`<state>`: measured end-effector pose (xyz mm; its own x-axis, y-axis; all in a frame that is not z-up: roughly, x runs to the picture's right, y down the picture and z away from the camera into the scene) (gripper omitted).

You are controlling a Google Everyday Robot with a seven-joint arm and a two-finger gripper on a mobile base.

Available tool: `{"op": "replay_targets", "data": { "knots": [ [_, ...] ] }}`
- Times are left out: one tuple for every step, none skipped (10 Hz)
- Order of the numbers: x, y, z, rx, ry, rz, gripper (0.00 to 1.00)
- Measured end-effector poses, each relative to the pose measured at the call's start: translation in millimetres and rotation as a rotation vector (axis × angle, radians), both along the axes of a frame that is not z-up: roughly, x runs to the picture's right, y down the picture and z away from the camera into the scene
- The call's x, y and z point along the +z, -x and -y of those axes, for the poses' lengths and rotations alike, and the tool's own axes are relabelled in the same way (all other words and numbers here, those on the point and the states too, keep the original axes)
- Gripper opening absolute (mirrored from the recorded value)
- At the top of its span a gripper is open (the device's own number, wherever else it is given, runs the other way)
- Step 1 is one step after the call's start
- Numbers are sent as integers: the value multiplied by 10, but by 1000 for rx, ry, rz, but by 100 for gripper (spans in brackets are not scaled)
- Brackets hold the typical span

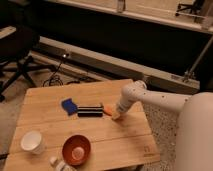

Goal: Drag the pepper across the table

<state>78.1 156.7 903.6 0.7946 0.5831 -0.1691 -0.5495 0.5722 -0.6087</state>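
The pepper [107,109] is a small orange-red piece lying on the light wooden table [55,125], just right of a black bar [90,111]. My white arm reaches in from the right, and my gripper [116,114] is down at the tabletop right beside the pepper's right end, touching or nearly touching it. The gripper hides part of the pepper.
A blue block [69,105] lies left of the black bar. An orange-red bowl [76,149] and a white cup [31,142] stand near the front edge, with a bottle top [57,164] at the very front. A dark logo [145,150] marks the front right corner. An office chair [17,55] stands at far left.
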Motion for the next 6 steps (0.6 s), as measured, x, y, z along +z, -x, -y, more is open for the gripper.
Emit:
{"op": "replay_targets", "data": {
  "knots": [
    [-11, -32, -26, -9, 6, -4, 0],
    [-23, -71, -52, -21, 11, -9, 0],
    [-35, -106, -71, -30, 14, -14, 0],
    [-49, -179, -121, -43, 22, -24, 0],
    [-68, -253, -157, -52, 28, -35, 0],
    [-81, -305, -187, -58, 33, -43, 0]
  ]
}}
